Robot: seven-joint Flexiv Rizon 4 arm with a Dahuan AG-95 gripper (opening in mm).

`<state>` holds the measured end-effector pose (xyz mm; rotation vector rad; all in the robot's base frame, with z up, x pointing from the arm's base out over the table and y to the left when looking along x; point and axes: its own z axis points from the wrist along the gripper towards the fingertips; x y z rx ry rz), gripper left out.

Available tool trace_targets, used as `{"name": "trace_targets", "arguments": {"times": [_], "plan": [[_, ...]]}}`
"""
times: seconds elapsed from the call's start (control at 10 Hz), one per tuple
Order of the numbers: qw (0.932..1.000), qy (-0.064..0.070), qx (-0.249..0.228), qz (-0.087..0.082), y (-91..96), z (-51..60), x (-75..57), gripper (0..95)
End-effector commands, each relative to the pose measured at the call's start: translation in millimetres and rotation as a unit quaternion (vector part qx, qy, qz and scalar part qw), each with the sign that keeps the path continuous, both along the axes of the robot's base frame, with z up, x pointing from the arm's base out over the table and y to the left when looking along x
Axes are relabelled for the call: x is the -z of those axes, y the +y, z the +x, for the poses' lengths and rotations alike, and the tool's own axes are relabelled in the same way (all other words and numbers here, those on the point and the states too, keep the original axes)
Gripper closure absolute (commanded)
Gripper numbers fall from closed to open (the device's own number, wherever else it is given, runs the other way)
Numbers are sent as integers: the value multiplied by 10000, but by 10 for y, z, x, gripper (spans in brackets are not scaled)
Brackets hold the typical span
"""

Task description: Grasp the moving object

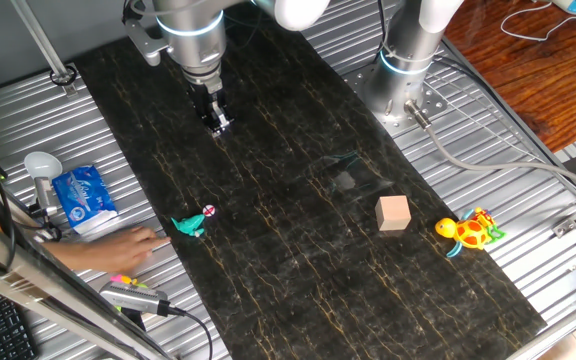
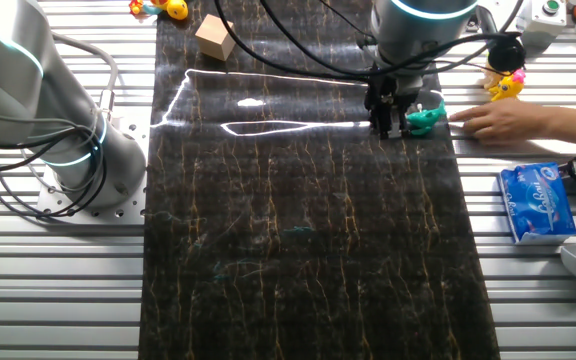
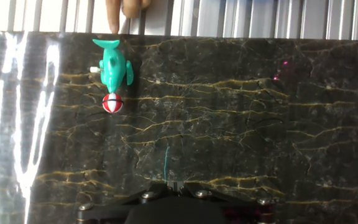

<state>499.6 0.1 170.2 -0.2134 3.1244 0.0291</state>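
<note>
The moving object is a small teal toy with a pink-and-white ball end (image 1: 192, 224), lying on the black mat near its edge. It also shows in the other fixed view (image 2: 426, 118) and at the upper left of the hand view (image 3: 114, 68). My gripper (image 1: 218, 124) hangs above the mat, well away from the toy and holding nothing. Its fingers meet at the bottom of the hand view (image 3: 174, 185), so it looks shut. In the other fixed view the gripper (image 2: 388, 126) appears just left of the toy.
A person's hand (image 1: 118, 248) reaches in right beside the toy, fingertips shown in the hand view (image 3: 126, 9). A tan cube (image 1: 394, 213) and a yellow-orange turtle toy (image 1: 471, 232) sit at the mat's far side. A blue packet (image 1: 83, 196) lies on the metal table.
</note>
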Motion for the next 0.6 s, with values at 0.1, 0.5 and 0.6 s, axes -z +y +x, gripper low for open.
{"name": "trace_targets", "arguments": {"times": [0.1, 0.5, 0.6], "plan": [[10000, -15, -2, 13, 0, 2, -1, 950], [10000, -26, 53, 29, 0, 2, -1, 950], [10000, -25, 56, 29, 0, 2, -1, 950]]}}
